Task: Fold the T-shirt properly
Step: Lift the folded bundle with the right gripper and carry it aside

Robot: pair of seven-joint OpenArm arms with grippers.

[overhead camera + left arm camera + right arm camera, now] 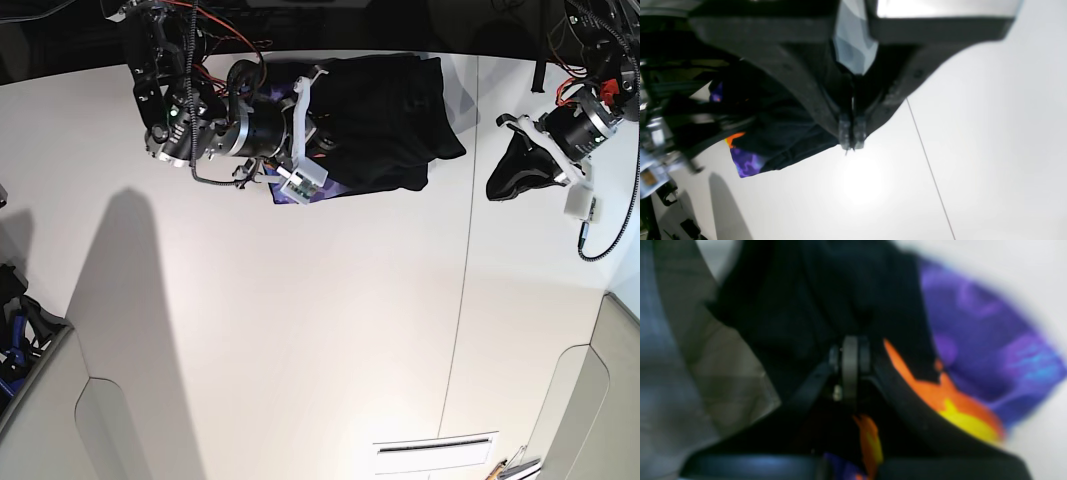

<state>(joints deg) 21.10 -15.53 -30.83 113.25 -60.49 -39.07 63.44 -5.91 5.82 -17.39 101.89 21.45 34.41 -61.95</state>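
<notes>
The black T-shirt [385,120] lies bunched at the far middle of the white table [300,320]. A strip of its purple and orange print shows at its front left edge. My right gripper [318,150] is at that edge. In the blurred right wrist view it [850,356] is shut, with black cloth and the sun print [960,413] draped around its fingers. My left gripper [502,182] hangs to the right of the shirt, apart from it. In the left wrist view it [851,138] is shut and empty above bare table, with the T-shirt [783,133] off to its left.
A thin seam [468,260] runs front to back across the table, right of the shirt. Grey panels stand at the front left [45,410] and front right [600,400] corners. Cables and arm bases [160,60] crowd the far edge.
</notes>
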